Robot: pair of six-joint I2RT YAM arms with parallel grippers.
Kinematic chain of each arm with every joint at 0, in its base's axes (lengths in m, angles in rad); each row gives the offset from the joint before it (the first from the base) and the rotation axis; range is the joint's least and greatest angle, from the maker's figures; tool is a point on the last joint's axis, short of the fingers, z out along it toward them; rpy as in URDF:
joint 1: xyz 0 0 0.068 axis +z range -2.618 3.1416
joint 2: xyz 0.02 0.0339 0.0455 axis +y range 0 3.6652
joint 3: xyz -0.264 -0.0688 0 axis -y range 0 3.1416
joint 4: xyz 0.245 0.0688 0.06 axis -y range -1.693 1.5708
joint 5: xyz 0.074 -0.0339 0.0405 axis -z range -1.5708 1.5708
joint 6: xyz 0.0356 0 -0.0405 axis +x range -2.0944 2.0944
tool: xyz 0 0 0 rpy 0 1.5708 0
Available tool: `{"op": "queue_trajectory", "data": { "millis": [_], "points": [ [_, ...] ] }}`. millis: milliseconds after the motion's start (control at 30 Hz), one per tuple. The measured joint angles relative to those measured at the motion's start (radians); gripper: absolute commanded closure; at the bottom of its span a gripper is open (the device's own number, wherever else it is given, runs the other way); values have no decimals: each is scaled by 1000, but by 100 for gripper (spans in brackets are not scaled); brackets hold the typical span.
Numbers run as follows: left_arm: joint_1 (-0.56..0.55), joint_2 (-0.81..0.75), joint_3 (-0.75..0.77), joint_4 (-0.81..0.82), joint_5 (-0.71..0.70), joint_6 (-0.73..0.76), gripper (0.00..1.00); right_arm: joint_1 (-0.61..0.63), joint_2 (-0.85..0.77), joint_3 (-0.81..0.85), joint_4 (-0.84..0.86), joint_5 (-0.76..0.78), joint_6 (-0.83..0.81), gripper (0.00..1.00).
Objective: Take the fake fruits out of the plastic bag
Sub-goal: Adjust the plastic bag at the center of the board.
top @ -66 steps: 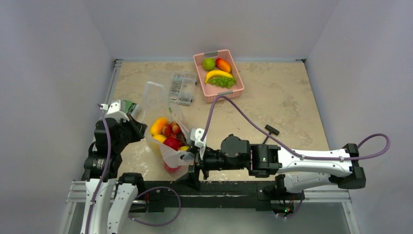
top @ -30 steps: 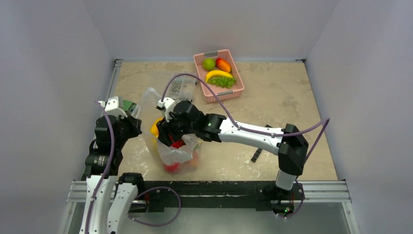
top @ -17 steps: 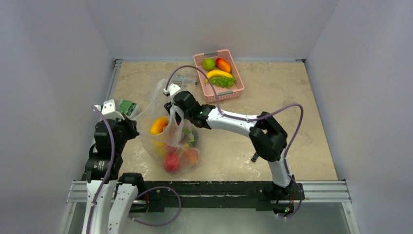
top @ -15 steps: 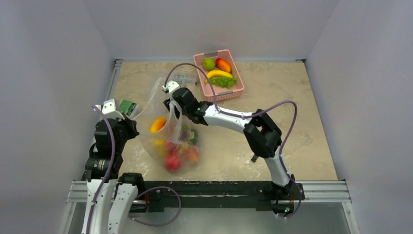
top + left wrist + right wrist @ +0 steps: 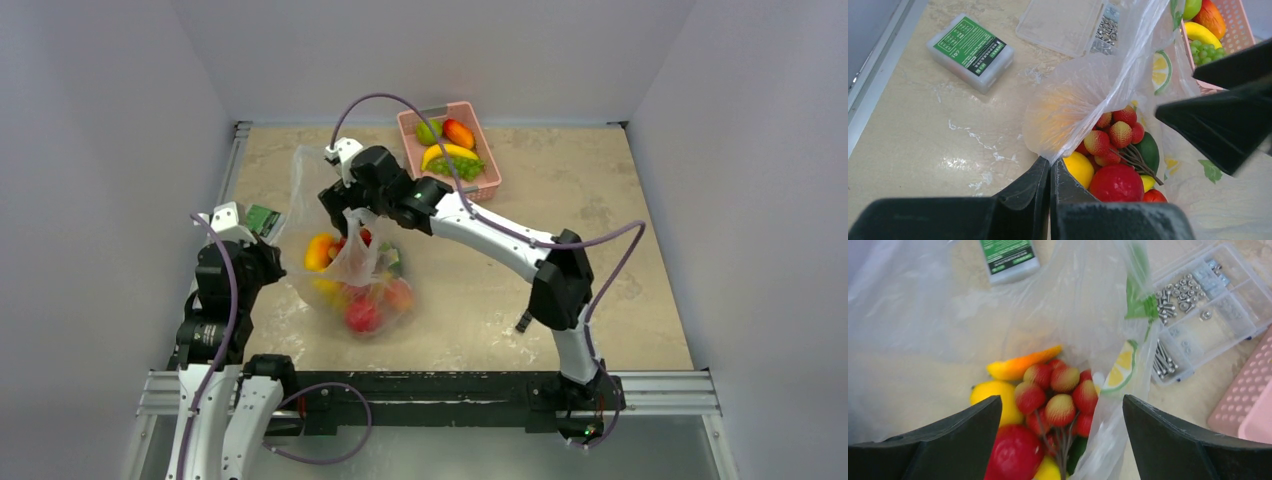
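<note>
With the left hand (image 5: 1050, 175) clenched on the bag's (image 5: 1083, 95) left edge, the right hand (image 5: 1062, 402), spread wide over its mouth, should reach for one fruit (image 5: 1064, 378), trying to avoid the film close by.

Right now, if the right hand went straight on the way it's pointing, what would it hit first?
Likely the cluster of small red fruits in the plastic bag, straight ahead of the open right hand. A printed fold of the bag hangs close and could touch first; depth is unclear.
</note>
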State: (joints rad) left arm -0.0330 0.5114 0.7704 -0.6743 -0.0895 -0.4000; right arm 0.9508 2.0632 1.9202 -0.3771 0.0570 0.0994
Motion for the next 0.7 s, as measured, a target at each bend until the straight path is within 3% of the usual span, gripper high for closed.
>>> {"op": "queue_trajectory", "data": {
  "millis": [167,333,467,600,700],
  "points": [
    [0,0,0,0,10,0,100,2,-145,0,-186,-34,87,8],
    [0,0,0,3,33,0,100,20,-224,2,-241,-23,153,34],
    [0,0,0,6,47,0,100,52,-202,73,-262,-18,163,37],
    [0,2,0,7,61,1,100,87,-129,170,-258,-27,162,56],
    [0,8,0,7,64,1,100,102,-67,192,-243,-35,165,62]
  ]
}}
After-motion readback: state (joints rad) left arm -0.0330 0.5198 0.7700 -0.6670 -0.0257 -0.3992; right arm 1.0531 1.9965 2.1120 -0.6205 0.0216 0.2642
